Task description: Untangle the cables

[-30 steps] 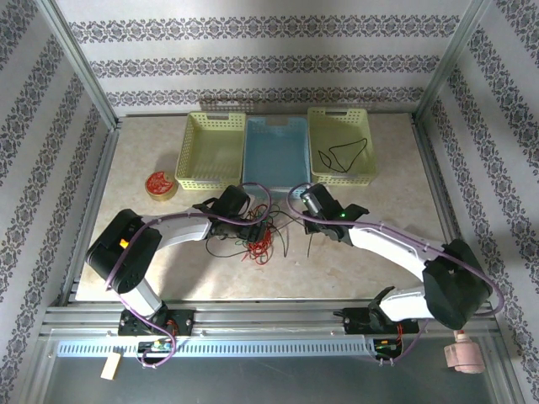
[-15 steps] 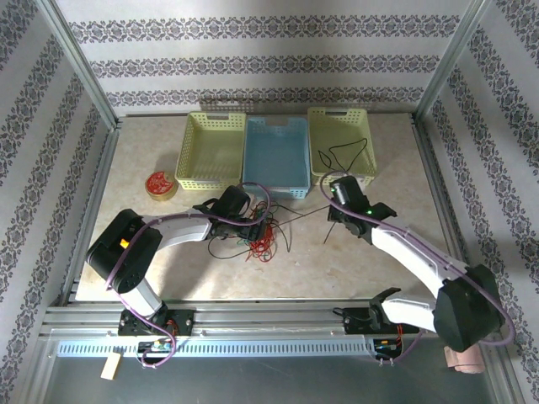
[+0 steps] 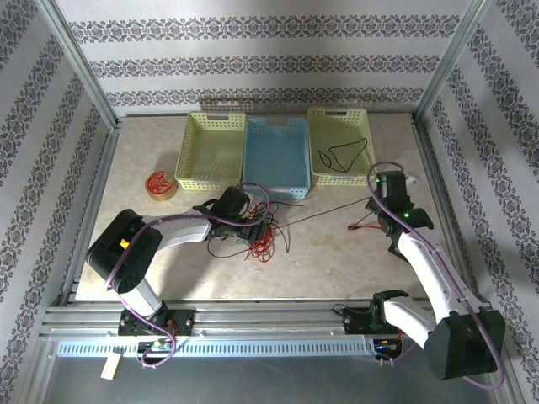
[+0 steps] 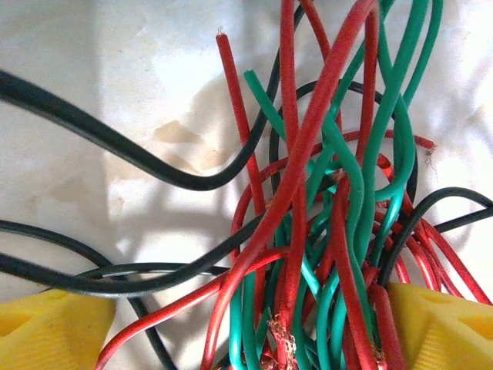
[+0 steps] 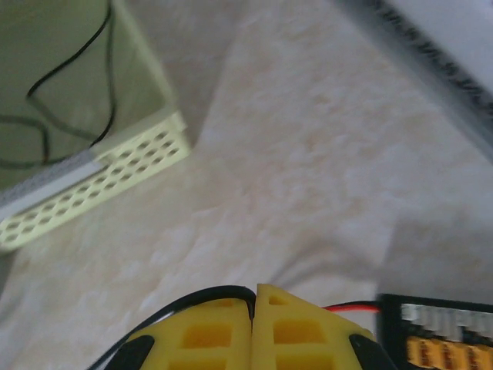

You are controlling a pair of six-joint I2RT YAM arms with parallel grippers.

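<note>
The cables (image 3: 261, 240) (image 4: 308, 200) are gathered in a red, green and black tangle on the worktop (image 3: 337, 261), left of its middle and in front of the blue basket (image 3: 275, 156). The left gripper (image 3: 253, 225) (image 4: 246, 327) is set down over this tangle. In the left wrist view its jaws are spread wide, with a yellow fingertip (image 4: 46, 327) at each lower corner. The knot of red and green strands is bunched between them, nearer one pad than the other, and nothing is clamped.

The right gripper (image 3: 376, 212) (image 5: 253, 331) is found near the right edge of the worktop, just in front of the right yellow basket (image 3: 344, 179) (image 5: 115, 166). Its jaws are brought fully together — the two yellow pads meet with no gap in the right wrist view. A black strand (image 3: 324, 211) (image 5: 192, 295) is pinched between them and emerges to one side. From above, that strand is seen drawn out in a nearly straight line from the tangle across the worktop to the right gripper. A thin red wire (image 5: 350, 307) is seen beside one pad; whether it is gripped cannot be told.

One more black cable (image 3: 344, 154) (image 5: 77, 58) lies looped inside the right yellow basket, well apart from the tangle. A small round red-and-yellow disc (image 3: 160, 183) rests near the left edge of the worktop — beside the left yellow basket (image 3: 210, 151).
</note>
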